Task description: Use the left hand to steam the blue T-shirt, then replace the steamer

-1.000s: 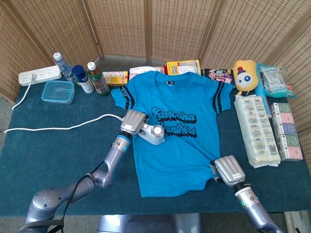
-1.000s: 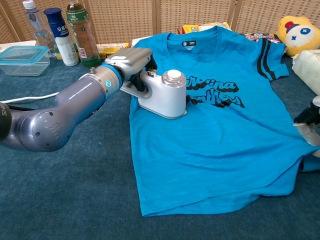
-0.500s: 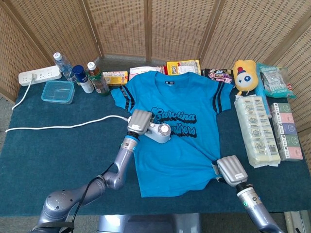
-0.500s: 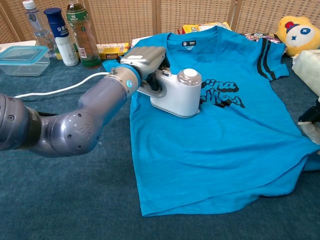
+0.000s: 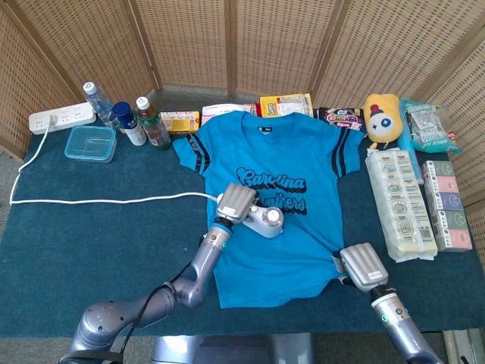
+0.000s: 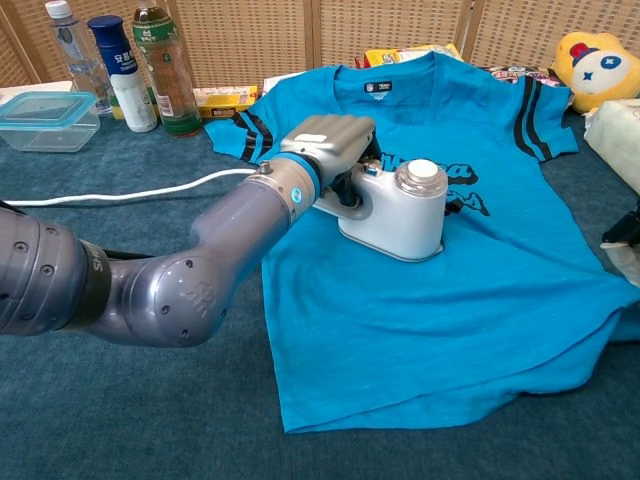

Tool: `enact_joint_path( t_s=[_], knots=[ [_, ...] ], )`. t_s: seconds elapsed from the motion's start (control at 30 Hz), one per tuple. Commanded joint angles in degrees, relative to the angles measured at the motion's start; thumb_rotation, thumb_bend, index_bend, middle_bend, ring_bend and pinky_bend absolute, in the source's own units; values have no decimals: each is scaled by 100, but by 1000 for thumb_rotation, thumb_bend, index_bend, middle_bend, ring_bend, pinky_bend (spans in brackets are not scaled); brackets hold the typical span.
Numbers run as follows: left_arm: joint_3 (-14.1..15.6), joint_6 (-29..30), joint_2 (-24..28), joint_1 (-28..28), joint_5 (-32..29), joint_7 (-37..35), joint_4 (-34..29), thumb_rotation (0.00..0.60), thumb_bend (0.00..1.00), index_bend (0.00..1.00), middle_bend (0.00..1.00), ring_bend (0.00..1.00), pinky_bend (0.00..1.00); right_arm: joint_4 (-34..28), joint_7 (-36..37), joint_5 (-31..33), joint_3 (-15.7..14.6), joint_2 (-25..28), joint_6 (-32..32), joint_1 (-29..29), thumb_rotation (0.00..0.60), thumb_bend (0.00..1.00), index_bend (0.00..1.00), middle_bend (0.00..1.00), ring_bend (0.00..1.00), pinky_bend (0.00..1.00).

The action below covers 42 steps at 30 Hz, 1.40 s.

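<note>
**Left hand holds steamer on the shirt's print**

The left hand (image 6: 325, 150) has its fingers wrapped round the handle of the one white garment steamer (image 6: 400, 210), which sits base-down on the middle of the blue T-shirt (image 6: 430, 300), over the lower edge of the dark chest lettering. A single white cord (image 5: 106, 200) runs from the steamer leftward across the dark green table cover (image 5: 91, 250) and up to one white power strip (image 5: 62, 117) at the far left corner.

The shirt lies flat, front up, collar toward the wicker screen. The right hand (image 5: 362, 267) rests at the shirt's lower right hem, where the cloth is bunched; its fingers lie beneath the palm casing, so whether they pinch the fabric cannot be told.

Along the far edge stand three bottles: a clear water bottle (image 5: 96, 103), a blue-capped white bottle (image 5: 129, 124) and a green tea bottle (image 5: 151, 123). One clear lidded food box (image 5: 90, 143) lies in front of them. One yellow plush toy (image 5: 380, 119) sits near the right sleeve. One long pack of tissues (image 5: 400, 205) lies to the right of the shirt, beside small pastel boxes whose number is unclear.
</note>
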Motion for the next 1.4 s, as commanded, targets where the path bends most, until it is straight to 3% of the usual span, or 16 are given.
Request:
enact_joint_path(
  t_s=[0.03,0.27,0.63,0.93,1.07,1.4],
  knots=[
    [219,78,259,219,188,-106,-491,600,423,692,788,713,789,-1,-16,-7,-1,-26,-17,12,600,530,727,704,769,905],
    [654,170,758,630,439,-116,-1416,600,423,692,788,712,789,-42,-94,-14,-6,-76,-40,28,600,531,728,703,771,905],
    [1192,233,1307,1064,745,-200,-2309,600,422,692,788,713,789,-100,-200,4,-9,-116,-58,36,600,531,729,705,771,906],
    [1812,359,2066,1498,1253,-461,-3205,600,421,692,787,713,789,-134,-299,38,-2,-173,-88,57,600,531,730,706,771,906],
    [1792,358,2094,1541,1251,-470,-3111,600,422,692,788,713,789,-136,-298,37,-4,-172,-84,57,600,531,730,706,771,906],
    [1152,284,1622,1278,918,-385,-2032,600,421,692,788,713,789,-152,-259,52,-13,-106,-29,15,600,532,731,706,772,906]
  ],
)
